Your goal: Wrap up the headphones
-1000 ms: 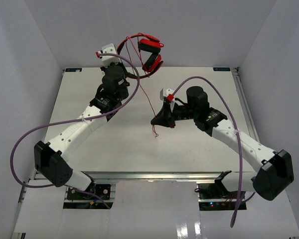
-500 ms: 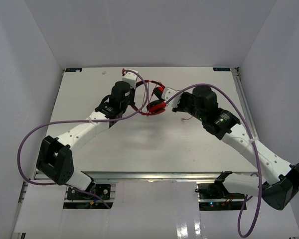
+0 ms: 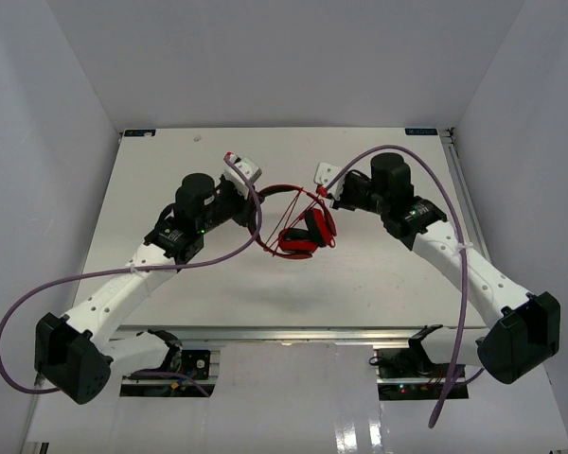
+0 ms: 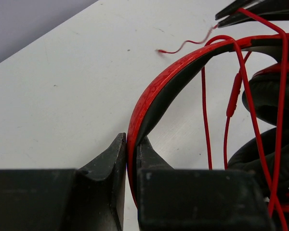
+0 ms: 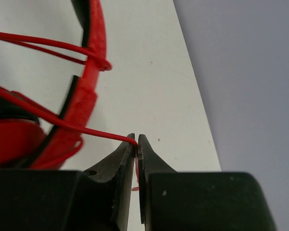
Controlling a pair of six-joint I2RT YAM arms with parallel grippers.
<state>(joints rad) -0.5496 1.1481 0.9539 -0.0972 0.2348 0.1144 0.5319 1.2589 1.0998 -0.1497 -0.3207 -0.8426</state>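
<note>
The red headphones [image 3: 303,233] hang over the middle of the table, cups [image 3: 314,227] low and the black-and-red headband [image 3: 284,190] arching above them. My left gripper [image 3: 261,195] is shut on the headband's left end [image 4: 154,91]; the band runs between its jaws [image 4: 131,140]. The thin red cord [image 4: 204,106] crosses the band in a few strands and loops round it [image 5: 102,62]. My right gripper [image 3: 315,196] is shut on the cord [image 5: 62,122] just right of the band, with the cord pinched at its tips [image 5: 137,139]. The cord's free end [image 4: 183,45] curls past them.
Purple arm cables [image 3: 218,260] [image 3: 426,170] sweep over the left of the table and arc above the right arm. White walls enclose the table [image 3: 170,284] on three sides. Both arm bases sit at the near edge.
The left arm has brought the headphones down from high at the back to the table's middle. The right gripper, with the cord, has moved back from mid-table to beside the headband.
</note>
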